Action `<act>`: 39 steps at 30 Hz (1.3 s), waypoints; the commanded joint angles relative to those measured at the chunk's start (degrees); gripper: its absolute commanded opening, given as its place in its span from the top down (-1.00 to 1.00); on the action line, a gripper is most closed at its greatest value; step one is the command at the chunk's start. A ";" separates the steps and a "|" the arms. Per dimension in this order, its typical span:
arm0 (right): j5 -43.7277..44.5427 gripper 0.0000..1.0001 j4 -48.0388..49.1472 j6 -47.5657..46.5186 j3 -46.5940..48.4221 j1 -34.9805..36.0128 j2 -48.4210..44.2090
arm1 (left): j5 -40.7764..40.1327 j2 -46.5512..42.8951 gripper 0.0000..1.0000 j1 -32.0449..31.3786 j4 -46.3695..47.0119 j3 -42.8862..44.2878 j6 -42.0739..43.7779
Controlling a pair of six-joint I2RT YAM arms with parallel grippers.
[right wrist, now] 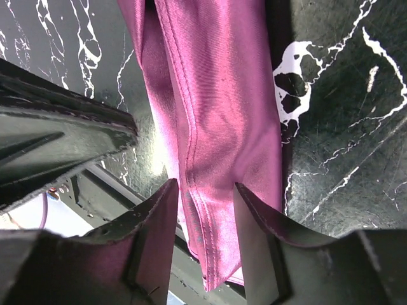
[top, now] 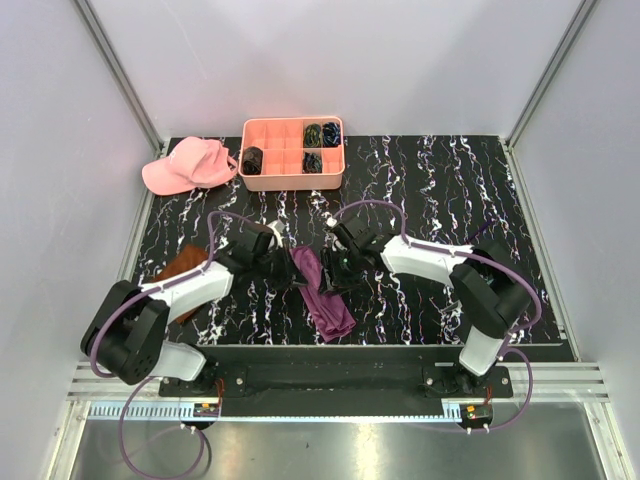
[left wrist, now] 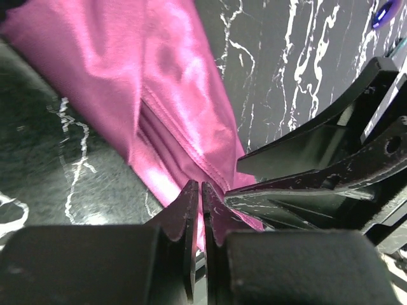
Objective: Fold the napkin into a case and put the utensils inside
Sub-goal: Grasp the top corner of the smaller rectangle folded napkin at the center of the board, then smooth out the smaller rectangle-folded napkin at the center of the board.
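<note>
Both arms extended forward and inward, wrists low, tips nearly meeting; left gripper (left wrist: 200, 190) jaws shut and empty above napkin (left wrist: 172, 82), right gripper (right wrist: 205, 190) jaws apart.

Pink cap (top: 187, 164) beside compartment tray (top: 293, 182); brown cloth (top: 178, 265), perhaps folded.

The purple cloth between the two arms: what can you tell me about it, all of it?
The napkin is a thin magenta-purple cloth with a slight sheen and stitched hems, folded into a long narrow strip of several layers. It lies on the black marbled table, running at a slant between the arms. The left gripper is shut and empty above the strip. The right gripper is open, its fingers straddling the strip.
</note>
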 commanded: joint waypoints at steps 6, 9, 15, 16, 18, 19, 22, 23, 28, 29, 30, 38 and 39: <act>1.80 -0.11 -1.67 -4.49 4.53 1.04 2.30 | -3.56 -1.86 0.88 1.68 -0.99 -1.22 -0.30; 2.68 -0.11 -2.47 -4.93 4.80 1.65 3.26 | -3.56 -1.68 0.91 1.76 -0.55 -2.27 -1.18; 4.96 -0.04 -3.87 -5.46 5.15 2.18 4.32 | -2.25 1.74 0.95 1.68 3.75 -4.82 -2.50; 5.31 -0.02 -4.05 -5.37 5.23 2.18 4.50 | -2.16 2.18 0.96 1.59 4.02 -5.00 -2.58; 5.67 0.11 -4.57 -5.37 5.50 2.18 4.67 | -2.16 3.32 0.97 1.50 4.89 -5.27 -2.67; 5.75 0.17 -4.58 -5.46 5.59 2.18 4.67 | -2.42 3.68 0.98 1.33 5.16 -5.27 -2.85; 5.41 0.42 -4.58 -5.02 6.11 2.27 4.76 | -2.68 4.56 0.99 0.80 5.87 -5.53 -3.46; 4.79 0.47 -4.66 -4.85 6.29 2.36 4.67 | -2.86 4.73 0.99 0.45 5.87 -5.62 -3.46; 2.16 0.70 -5.45 -3.44 8.04 2.88 5.28 | -3.74 5.53 1.00 -0.78 7.80 -5.97 -4.95; 1.11 0.70 -5.72 -3.09 8.31 3.15 5.46 | -3.83 5.53 1.00 -1.22 7.98 -6.06 -5.05; 0.31 0.70 -5.63 -2.65 8.57 3.15 5.72 | -4.09 5.44 1.00 -1.48 7.98 -5.97 -5.13; -1.72 0.50 -4.93 -1.15 9.80 3.59 10.73 | -5.50 2.90 1.00 -2.81 7.72 -6.67 -6.28; -1.37 0.47 -4.58 -1.33 9.72 3.59 11.35 | -6.98 1.50 1.00 -2.63 4.93 -6.33 -5.84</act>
